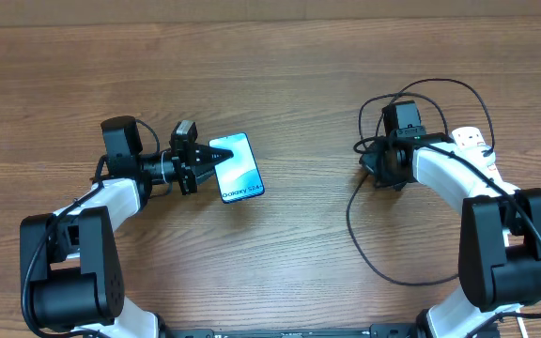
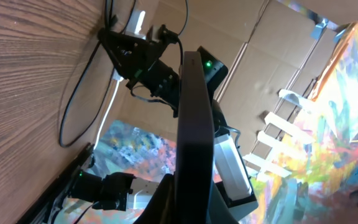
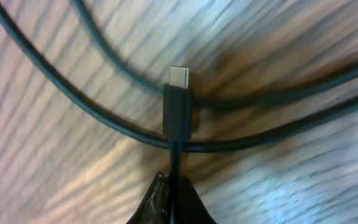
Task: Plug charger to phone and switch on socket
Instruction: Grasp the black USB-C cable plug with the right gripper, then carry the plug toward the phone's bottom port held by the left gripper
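Risk: connector pivots in grip, misses port; crossed loops snag. State: left end effector (image 1: 193, 161) pinching phone (image 1: 237, 167) just left of counter's middle; right end effector (image 3: 170, 188) pinching charger (image 3: 178, 107) behind connector, near right edge by socket (image 1: 470, 141).

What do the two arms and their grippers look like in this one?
Both are built alike. The left arm and right arm have bulky black joint housings joined by smooth white links, with thin black cables looping alongside. The left gripper and right gripper are black with tapered fingers. No markings are readable.
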Action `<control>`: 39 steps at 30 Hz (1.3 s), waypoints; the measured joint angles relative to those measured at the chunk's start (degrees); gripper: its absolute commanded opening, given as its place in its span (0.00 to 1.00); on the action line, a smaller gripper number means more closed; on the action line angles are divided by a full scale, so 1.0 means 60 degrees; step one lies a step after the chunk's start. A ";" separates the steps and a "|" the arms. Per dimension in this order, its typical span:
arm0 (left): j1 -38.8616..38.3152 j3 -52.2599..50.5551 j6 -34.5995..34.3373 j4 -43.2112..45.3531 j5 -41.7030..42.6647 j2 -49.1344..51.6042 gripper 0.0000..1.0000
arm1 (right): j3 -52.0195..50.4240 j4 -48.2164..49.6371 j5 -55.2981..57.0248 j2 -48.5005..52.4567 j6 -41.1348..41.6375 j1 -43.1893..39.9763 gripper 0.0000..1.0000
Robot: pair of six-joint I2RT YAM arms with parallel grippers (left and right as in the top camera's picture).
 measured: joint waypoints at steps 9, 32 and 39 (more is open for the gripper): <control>0.0004 0.0000 0.0386 0.1399 0.0058 0.0000 0.04 | 0.1330 -0.2994 -0.1461 -0.0568 -0.1869 0.0004 0.04; 0.0004 0.1093 -0.0790 0.3807 0.0233 0.0004 0.04 | 0.1974 -0.8535 -0.6692 -0.3107 -0.8987 0.2619 0.04; -0.0007 0.1093 -0.0823 0.3810 0.0208 0.0004 0.04 | 0.1974 -0.6477 -0.6706 -0.3104 -0.8164 0.4160 0.04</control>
